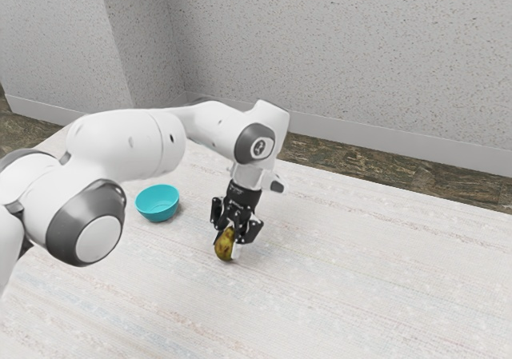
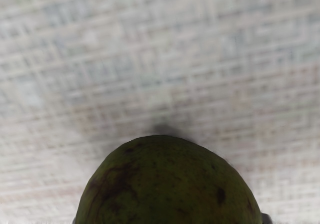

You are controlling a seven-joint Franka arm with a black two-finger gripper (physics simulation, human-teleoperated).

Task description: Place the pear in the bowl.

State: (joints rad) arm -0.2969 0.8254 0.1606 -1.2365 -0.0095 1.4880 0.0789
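Note:
In the exterior view my gripper [image 1: 226, 249] points down, its two fingers on opposite sides of the yellow-brown pear [image 1: 223, 244] and shut on it. The pear is low at the tabletop; whether it touches the surface I cannot tell. In the wrist view the pear [image 2: 167, 184] is large and dark green with brown marks, and small bits of the fingers touch both its flanks. A turquoise bowl [image 1: 158, 203] stands upright toward the exterior view's left of the gripper, apart from it; no contents are visible inside.
The pale, streaked table [image 1: 360, 295] extends around the pear and bowl. Behind its far edge are a dark floor strip [image 1: 360, 157] and a speckled grey wall [image 1: 336, 47]. My arm's large links reach in from the exterior view's left, near the bowl in that view.

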